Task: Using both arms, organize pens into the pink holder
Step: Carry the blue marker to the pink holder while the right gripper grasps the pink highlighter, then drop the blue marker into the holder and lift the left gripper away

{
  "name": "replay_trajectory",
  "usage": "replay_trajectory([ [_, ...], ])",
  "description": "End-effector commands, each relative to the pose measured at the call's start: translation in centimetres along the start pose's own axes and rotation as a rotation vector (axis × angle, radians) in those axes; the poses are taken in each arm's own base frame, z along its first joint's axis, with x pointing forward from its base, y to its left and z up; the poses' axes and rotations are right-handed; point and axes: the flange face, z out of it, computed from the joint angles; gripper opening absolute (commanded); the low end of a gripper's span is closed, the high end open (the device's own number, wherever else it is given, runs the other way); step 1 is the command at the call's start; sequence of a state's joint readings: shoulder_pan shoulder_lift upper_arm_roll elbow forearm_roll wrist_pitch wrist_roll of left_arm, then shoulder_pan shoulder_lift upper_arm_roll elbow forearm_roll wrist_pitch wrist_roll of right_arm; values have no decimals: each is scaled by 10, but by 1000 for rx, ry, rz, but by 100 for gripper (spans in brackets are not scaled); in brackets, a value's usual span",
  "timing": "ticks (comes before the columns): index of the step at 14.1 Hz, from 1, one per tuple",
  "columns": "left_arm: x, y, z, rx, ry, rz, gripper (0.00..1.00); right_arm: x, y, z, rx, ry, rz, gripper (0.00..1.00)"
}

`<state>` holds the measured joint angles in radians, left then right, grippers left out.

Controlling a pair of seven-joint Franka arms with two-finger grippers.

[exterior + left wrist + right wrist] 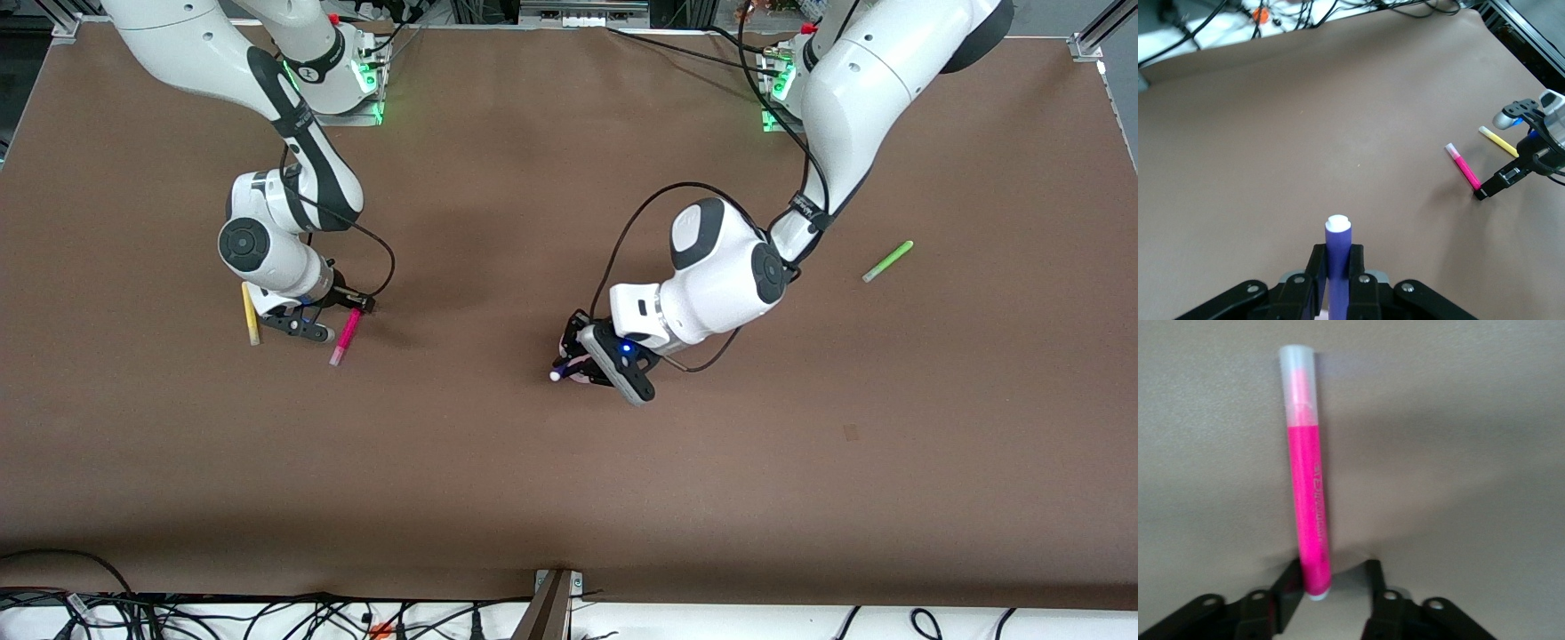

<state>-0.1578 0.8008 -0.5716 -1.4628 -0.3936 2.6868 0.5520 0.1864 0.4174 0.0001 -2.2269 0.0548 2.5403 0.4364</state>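
My left gripper [573, 360] is shut on the dark purple pen [558, 373] and holds it tilted, white end up, near the table's middle. In the left wrist view the pen [1337, 237] stands between the shut fingers [1317, 267]. A sliver of the pale pink holder [584, 376] shows under that gripper; the rest is hidden. My right gripper [357, 308] is open and low at the table, its fingers astride one end of the magenta pen [1308, 500], which lies flat [345, 336]. The yellow pen [252, 314] lies beside it. The light green pen [887, 261] lies toward the left arm's end.
The brown table [569, 498] has cables and a bracket [556, 591] along its edge nearest the front camera. The left wrist view also shows my right gripper [1485, 192] with the magenta pen [1463, 167] and yellow pen [1498, 140].
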Motion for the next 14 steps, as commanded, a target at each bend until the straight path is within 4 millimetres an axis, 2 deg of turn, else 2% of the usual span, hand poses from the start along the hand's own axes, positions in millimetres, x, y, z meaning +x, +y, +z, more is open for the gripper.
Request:
replay_trajectory([
  [1,-1,-2,3,-10,23,43,0,-5,-5,9,10,-2,6,7],
  [2,-1,-1,4,-10,20,44,0,-4,-6,8,10,-2,1,0],
  [4,-11,-7,7,-7,-2,41,0,-3,-7,6,11,-1,-2,0],
  [5,-14,-7,8,-9,-8,31,29,-3,-7,6,7,-9,-4,0],
  [6,-15,-8,8,-12,-8,23,99,-1,-8,3,5,-15,-4,0],
  [8,-17,-3,10,-20,-15,6,100,5,-14,-11,-4,-45,-7,0],
  [10,-14,-2,3,-38,-31,-15,100,16,-21,-30,1,-102,15,0],
  [14,3,12,-54,-104,-211,-163,100,32,-32,-68,42,-199,61,0],
])
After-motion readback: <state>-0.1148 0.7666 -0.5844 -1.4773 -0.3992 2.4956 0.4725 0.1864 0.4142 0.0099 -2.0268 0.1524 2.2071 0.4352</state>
